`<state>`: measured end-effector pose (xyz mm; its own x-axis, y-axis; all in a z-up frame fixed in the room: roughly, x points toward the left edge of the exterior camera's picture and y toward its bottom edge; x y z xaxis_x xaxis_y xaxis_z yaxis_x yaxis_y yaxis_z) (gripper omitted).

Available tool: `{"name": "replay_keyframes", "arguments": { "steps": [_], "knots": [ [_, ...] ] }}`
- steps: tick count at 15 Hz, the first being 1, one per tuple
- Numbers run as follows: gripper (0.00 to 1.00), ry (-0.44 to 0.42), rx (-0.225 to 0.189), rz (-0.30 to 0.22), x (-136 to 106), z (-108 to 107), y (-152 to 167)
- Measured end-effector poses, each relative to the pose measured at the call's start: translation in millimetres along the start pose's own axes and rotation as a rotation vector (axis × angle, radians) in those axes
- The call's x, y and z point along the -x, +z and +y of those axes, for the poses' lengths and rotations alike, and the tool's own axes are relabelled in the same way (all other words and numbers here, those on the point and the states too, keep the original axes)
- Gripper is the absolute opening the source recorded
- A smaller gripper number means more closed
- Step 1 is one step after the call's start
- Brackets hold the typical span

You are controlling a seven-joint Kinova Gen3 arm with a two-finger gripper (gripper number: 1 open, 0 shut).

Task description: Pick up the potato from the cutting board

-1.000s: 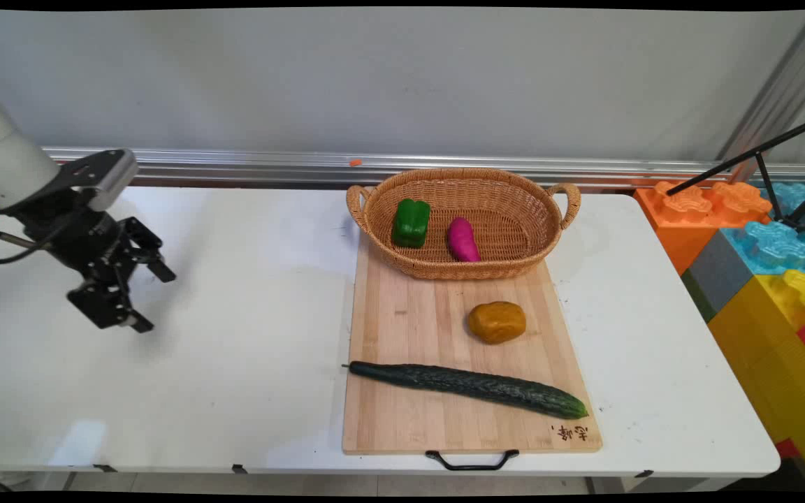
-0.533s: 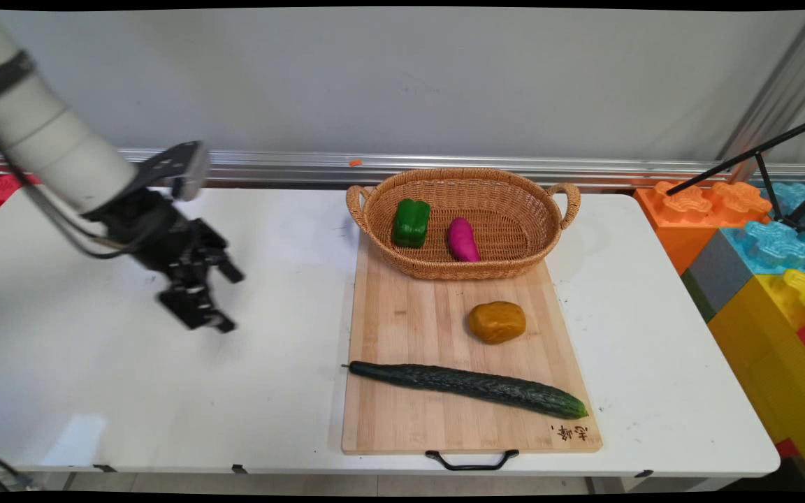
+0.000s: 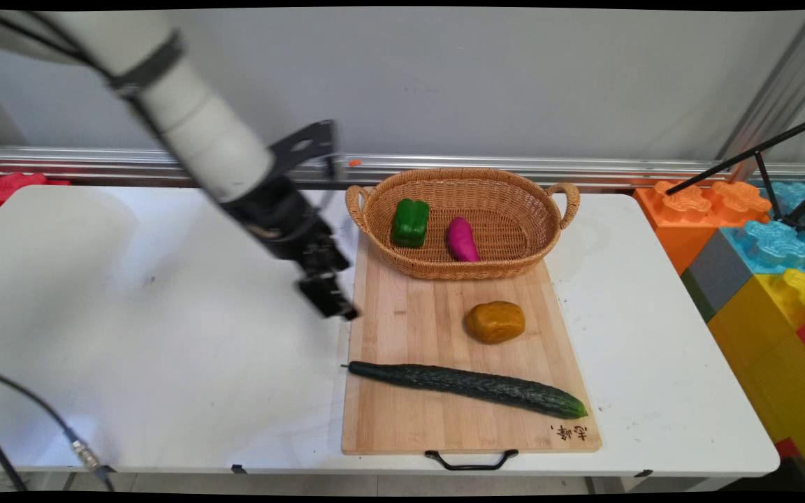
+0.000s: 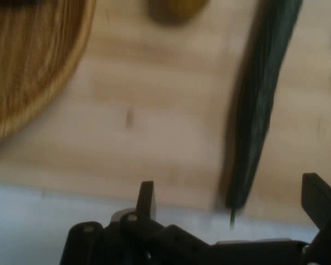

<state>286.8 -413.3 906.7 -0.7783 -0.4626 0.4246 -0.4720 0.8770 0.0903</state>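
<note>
**Gripper above left edge of cutting board, nothing held**

The white table [image 3: 165, 363] is seen bare on its left side. The arm is seen coming in from the upper left, and the black gripper [image 3: 329, 297] is found in the air over the left edge of the wooden cutting board [image 3: 409, 419]. In the hand view the two fingers [image 4: 146, 199] are seen wide apart with nothing between them; the gripper [image 4: 231, 201] is directed at the board, whose pale wood [image 4: 154, 127] fills most of that view.

On the board, the long dark cucumber [image 3: 469, 383] is laid along the near part, its stem end at the board's left edge; of all the items it is the one nearest the gripper, and its stem end [image 4: 248, 143] is seen between the fingers in the hand view, untouched. A brown potato [image 3: 495, 322] is placed farther right, apart from the cucumber.

A wicker basket [image 3: 514, 269] is set on the board's far end. In it a green pepper [image 3: 411, 222] and a magenta sweet potato [image 3: 462, 239] are held, the pepper to the left.

Coloured toy blocks [image 3: 759, 265] are stacked beyond the table's right edge.
</note>
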Motion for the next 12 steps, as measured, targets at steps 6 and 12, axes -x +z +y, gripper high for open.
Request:
{"name": "replay_keyframes", "arguments": {
  "steps": [6,12],
  "knots": [
    [1.00,0.007,-0.060,0.062,-93,12,58],
    [1.00,0.037,-0.082,0.087,-136,16,122]
  ]
}}
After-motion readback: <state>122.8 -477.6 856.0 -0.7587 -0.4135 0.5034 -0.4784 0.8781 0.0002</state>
